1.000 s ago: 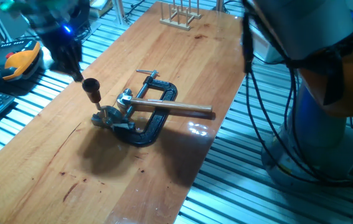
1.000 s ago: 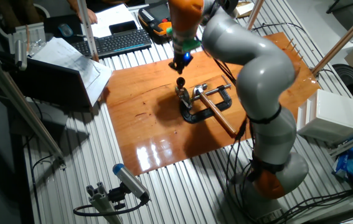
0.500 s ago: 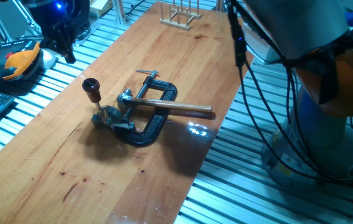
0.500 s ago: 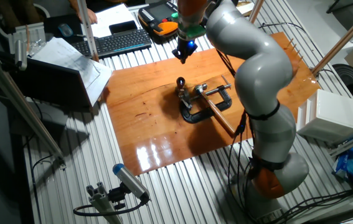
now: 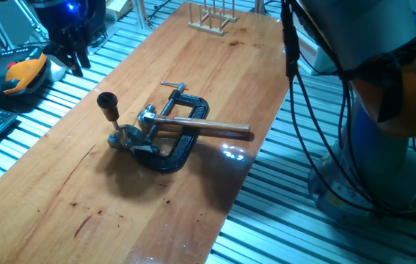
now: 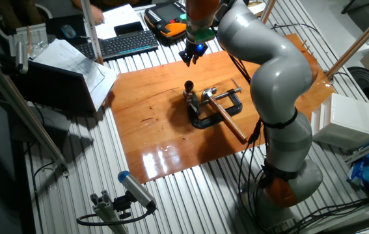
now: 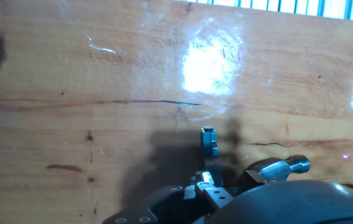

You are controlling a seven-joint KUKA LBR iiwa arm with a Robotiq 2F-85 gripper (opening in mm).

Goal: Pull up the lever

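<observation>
**Lever assembly mid-board, gripper off to the keyboard side**

The lever (image 5: 112, 116) stands upright near the middle of the tabletop (image 5: 193, 59), its knob on top and its foot at the pivot mechanism (image 5: 136, 136). Just beside the mechanism, on the side toward the robot base, lies the C-clamp (image 5: 182, 136), flat on the tabletop. A hammer lies across the clamp, pointing toward the tabletop's edge. The gripper (image 5: 74, 60) hangs above the opposite edge, well apart from the lever. A small rack (image 5: 211, 16) stands at the far end. A keyboard (image 6: 124, 43) lies beyond the tabletop.
</observation>
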